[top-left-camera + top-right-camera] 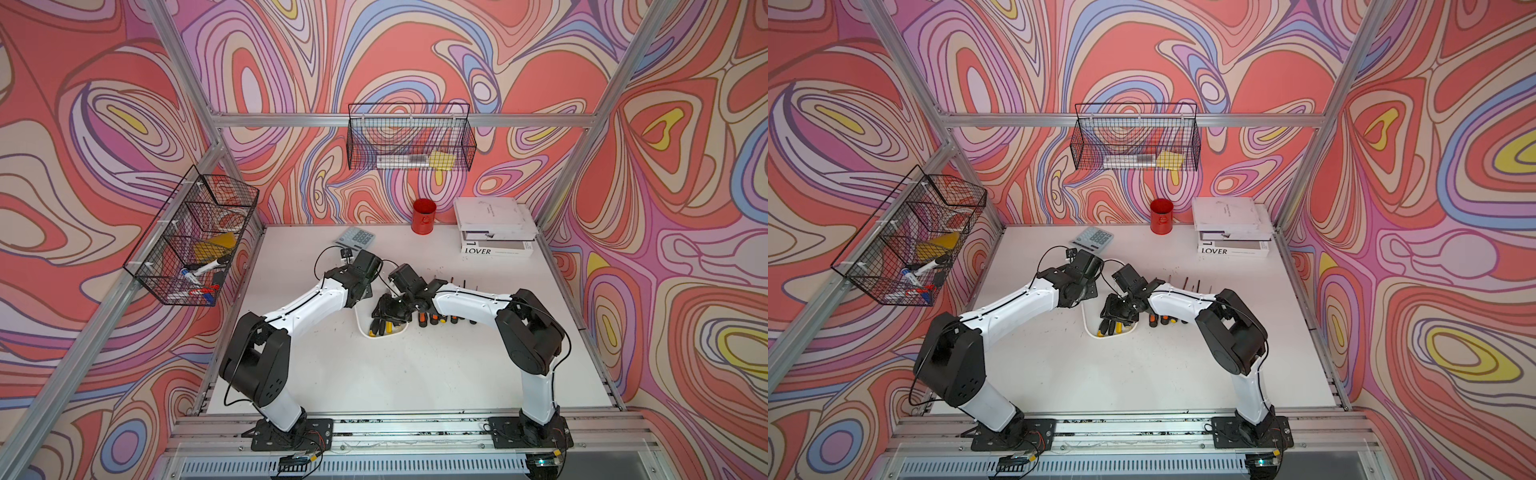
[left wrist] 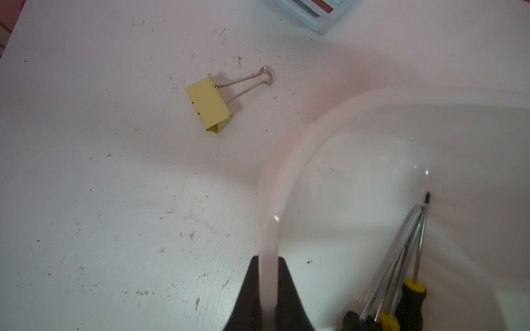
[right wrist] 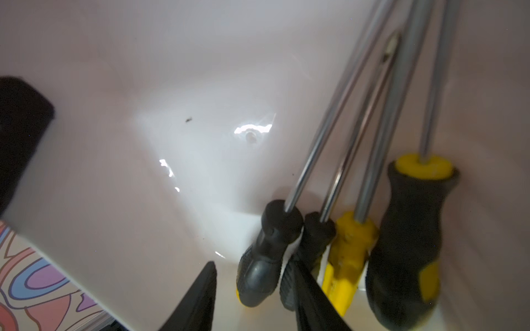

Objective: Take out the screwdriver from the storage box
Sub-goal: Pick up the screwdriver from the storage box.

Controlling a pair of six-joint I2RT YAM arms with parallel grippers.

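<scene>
On my far left, a black wire mesh basket hangs on the frame. It holds markers and something flat and yellow. On the scuffed white table, a yellow binder clip with wire handles lies on its side, apart from the box. A pale calculator sits further back.

My left gripper is clamped on the smooth raised rim of the storage box, one black finger inside the wall and one outside. The box is a deep, glossy white plastic bin with rounded corners, sitting mid-table between my two arms.

Four screwdrivers lie bunched inside it, steel shafts fanning away from the handles. The handles are rubbery black or hard yellow. My right gripper is down in the box with its jaws apart. They straddle the screwdriver with the slim black handle, and I see a gap between one finger and the handle.

Right of the box, a row of loose screwdrivers lies on the table. Behind, a second mesh basket hangs on the wall, with a red cup and stacked books below it.
</scene>
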